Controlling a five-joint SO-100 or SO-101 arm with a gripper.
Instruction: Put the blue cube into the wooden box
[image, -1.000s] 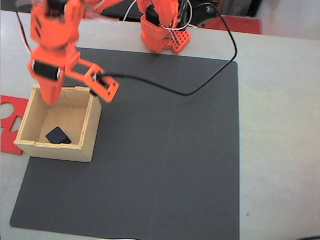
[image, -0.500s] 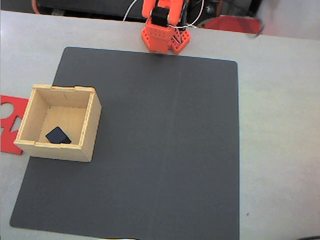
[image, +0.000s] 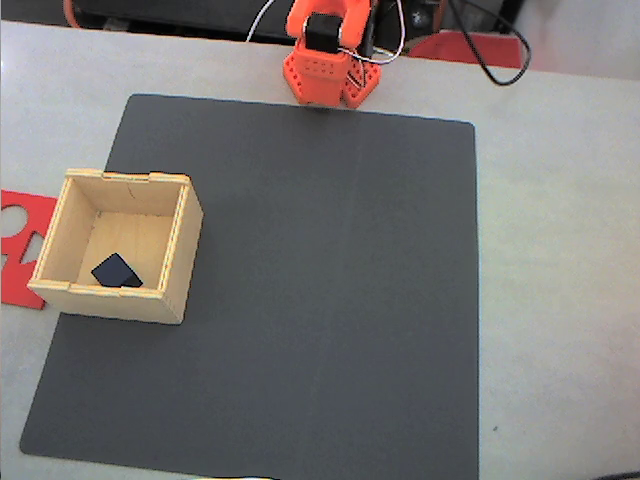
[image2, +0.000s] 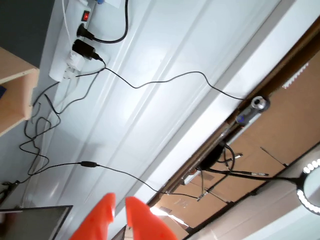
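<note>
In the fixed view the wooden box stands on the left part of the dark mat, open side up. The blue cube lies on the box floor near its front wall, free of the gripper. The orange arm is folded back over its base at the top edge of that view. In the wrist view my gripper pokes up from the bottom edge. Its two orange fingertips stand close together with nothing between them, pointing at a white wall.
A large dark mat covers most of the grey table. A flat red cut-out sheet lies left of the box. A black cable loops at the top right. The wrist view shows a power strip and loose cables.
A second ago the arm hung over the box with its jaws open. It has since pulled back to its base, leaving the cube in the box. The black cable shifted at the top right.
</note>
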